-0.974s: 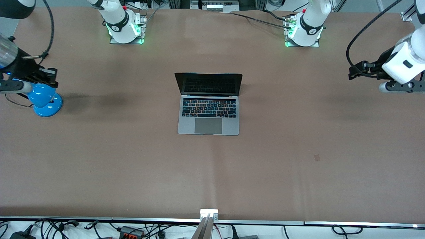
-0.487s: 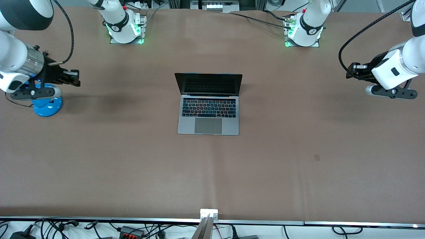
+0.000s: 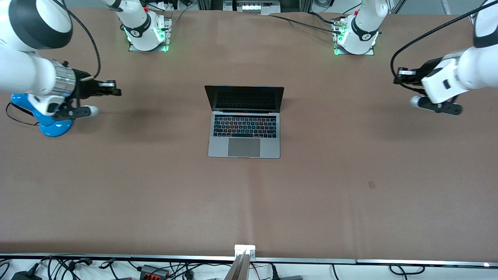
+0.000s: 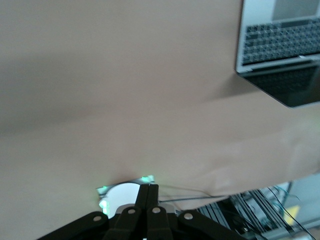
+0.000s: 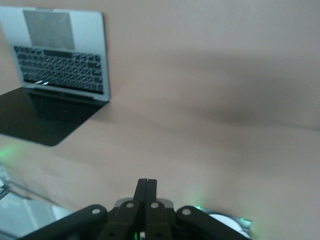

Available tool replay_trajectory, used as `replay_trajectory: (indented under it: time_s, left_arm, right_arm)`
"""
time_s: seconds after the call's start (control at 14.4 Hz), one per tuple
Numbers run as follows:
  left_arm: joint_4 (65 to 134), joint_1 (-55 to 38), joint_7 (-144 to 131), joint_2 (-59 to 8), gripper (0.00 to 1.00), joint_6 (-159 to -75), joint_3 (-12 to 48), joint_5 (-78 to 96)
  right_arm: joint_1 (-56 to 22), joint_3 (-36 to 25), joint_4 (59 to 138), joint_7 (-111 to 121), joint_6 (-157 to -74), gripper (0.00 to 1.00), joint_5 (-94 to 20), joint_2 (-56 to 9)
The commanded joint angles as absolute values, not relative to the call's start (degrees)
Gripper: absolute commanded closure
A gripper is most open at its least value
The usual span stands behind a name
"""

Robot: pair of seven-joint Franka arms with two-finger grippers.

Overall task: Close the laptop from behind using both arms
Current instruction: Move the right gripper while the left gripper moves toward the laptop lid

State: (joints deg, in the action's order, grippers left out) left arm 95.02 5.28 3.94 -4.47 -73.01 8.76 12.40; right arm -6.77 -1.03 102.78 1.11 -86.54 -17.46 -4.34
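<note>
The silver-grey laptop (image 3: 244, 128) stands open in the middle of the table, dark screen upright and facing the front camera, black keyboard and grey trackpad showing. It also shows in the left wrist view (image 4: 280, 55) and the right wrist view (image 5: 57, 70). My right gripper (image 3: 116, 92) is shut and empty, up over the table toward the right arm's end, well apart from the laptop. My left gripper (image 3: 397, 72) is shut and empty, up over the table toward the left arm's end, also well apart from it. Both point toward the middle.
A blue desk lamp (image 3: 48, 116) stands on the table under the right arm's wrist. The arm bases (image 3: 146, 33) (image 3: 356, 37) stand along the table's edge farthest from the front camera. Cables lie past the near edge (image 3: 155, 268).
Both grippers have moved in from the table's ends toward the laptop. The right gripper has cleared the blue lamp. The laptop has not moved.
</note>
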Motion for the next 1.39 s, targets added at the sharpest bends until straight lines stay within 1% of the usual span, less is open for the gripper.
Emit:
replay_trajectory:
  time_s: [0.0, 0.14, 0.28, 0.49, 0.7, 0.77, 0.97, 1.11, 1.32]
  left_arm:
    - [100.6, 5.7, 5.1, -1.7, 0.99, -73.4, 11.6, 14.9]
    - [105.5, 5.6, 5.1, 0.8, 0.99, -76.4, 12.5, 20.3]
    - [108.6, 5.8, 4.4, 2.5, 0.99, -79.6, 16.8, 22.1]
    - [112.7, 6.1, 4.3, 3.8, 0.99, -84.5, 21.8, 24.3]
    - [117.1, 5.8, 4.3, 5.3, 0.99, -87.4, 23.1, 29.6]
    - [118.9, 5.9, 4.3, 6.1, 0.99, -88.8, 24.9, 30.9]
    - [124.2, 5.9, 4.2, 9.2, 0.99, -93.3, 29.7, 35.6]
    - [125.7, 5.8, 3.7, 10.3, 0.99, -95.5, 33.0, 37.2]
    - [128.2, 5.8, -1.1, 10.0, 0.99, -104.3, 39.4, 37.3]
  right_arm:
    - [-8.6, -1.4, 106.8, 0.8, -87.1, 1.00, -22.6, -3.5]
    - [-9.3, -1.4, 109.3, 0.8, -87.5, 1.00, -26.3, -3.6]
    - [-9.9, -1.4, 111.8, 0.9, -87.5, 1.00, -29.3, -3.5]
    - [-12.8, -1.4, 114.1, 0.9, -87.5, 1.00, -30.9, -3.5]
    - [-16.2, -1.4, 115.0, 0.8, -88.2, 1.00, -31.1, -3.6]
    - [-17.1, -1.4, 115.2, 0.8, -88.4, 1.00, -31.2, -3.7]
    - [-19.9, -1.4, 118.6, 0.8, -92.2, 1.00, -34.6, -3.7]
    - [-22.7, -1.4, 120.1, 0.7, -94.6, 1.00, -35.2, -3.7]
    - [-27.7, -1.4, 121.9, -1.6, -98.8, 1.00, -36.4, -4.2]
